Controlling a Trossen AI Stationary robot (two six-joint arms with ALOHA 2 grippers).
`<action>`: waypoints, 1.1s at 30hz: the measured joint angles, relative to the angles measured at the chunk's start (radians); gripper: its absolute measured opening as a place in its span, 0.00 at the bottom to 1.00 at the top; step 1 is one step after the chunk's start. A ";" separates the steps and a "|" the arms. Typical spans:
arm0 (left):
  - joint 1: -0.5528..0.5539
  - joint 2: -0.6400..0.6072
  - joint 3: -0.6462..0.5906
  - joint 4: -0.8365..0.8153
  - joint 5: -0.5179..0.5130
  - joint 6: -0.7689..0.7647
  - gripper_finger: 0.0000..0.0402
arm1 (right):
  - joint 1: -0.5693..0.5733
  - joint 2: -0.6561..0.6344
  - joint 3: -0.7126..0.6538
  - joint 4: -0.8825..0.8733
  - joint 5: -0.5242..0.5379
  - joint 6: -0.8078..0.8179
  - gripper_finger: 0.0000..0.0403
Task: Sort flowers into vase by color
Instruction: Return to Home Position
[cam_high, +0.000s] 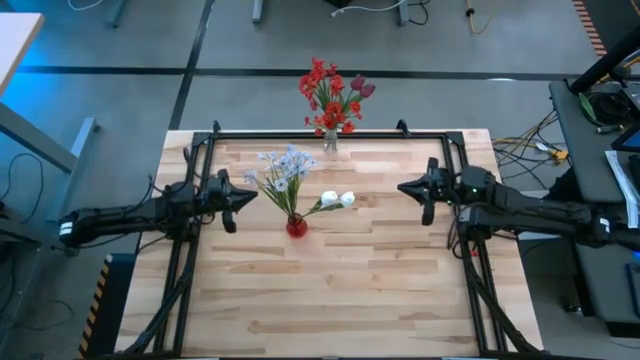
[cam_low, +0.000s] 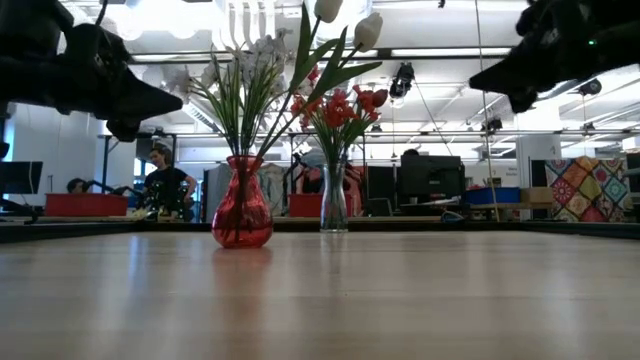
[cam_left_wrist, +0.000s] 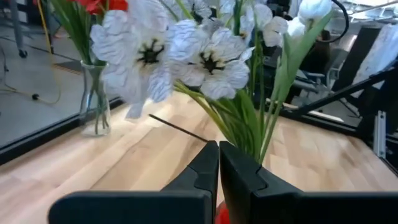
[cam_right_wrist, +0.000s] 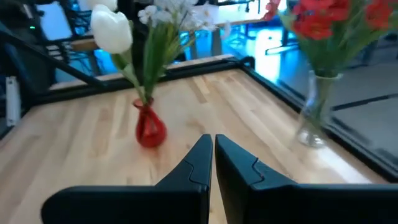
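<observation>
**High view.** A pale wooden surface (cam_high: 350, 290) carries a small red glass vase (cam_high: 296, 227) at frame centre. It holds pale blue-white flower clusters (cam_high: 285, 165) and two white tulip buds (cam_high: 338, 200). A clear glass vase (cam_high: 329, 142) at the upper-centre edge holds red flower clusters (cam_high: 328, 90) and dark maroon buds (cam_high: 362, 88). No stem lies loose. The left end effector (cam_high: 240, 200) hangs left of centre and the right end effector (cam_high: 410, 188) right of centre, both apart from the vases.

**Low view.** The red vase stands left of centre, with the clear vase behind and beside it. The arms occupy the upper corners.

**Left wrist view.** The fingers (cam_left_wrist: 202, 171) are all but closed, with nothing between them.

**Right wrist view.** The fingers (cam_right_wrist: 198, 163) are likewise nearly together and empty.

**Step.** Sorting appears complete, so the return to rest is in hand. It calls for withdrawing both arms outward without brushing the leaning stems.
</observation>
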 joint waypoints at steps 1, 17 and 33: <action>0.002 -0.012 -0.007 0.000 -0.004 0.000 0.00 | 0.004 -0.029 -0.007 -0.016 0.013 -0.007 0.03; 0.006 -0.199 -0.077 -0.074 -0.045 0.005 0.00 | 0.005 -0.383 -0.245 0.001 0.004 0.086 0.03; 0.031 -0.108 -0.078 -0.068 -0.076 -0.018 0.00 | 0.004 -0.381 -0.300 0.023 0.101 0.127 0.03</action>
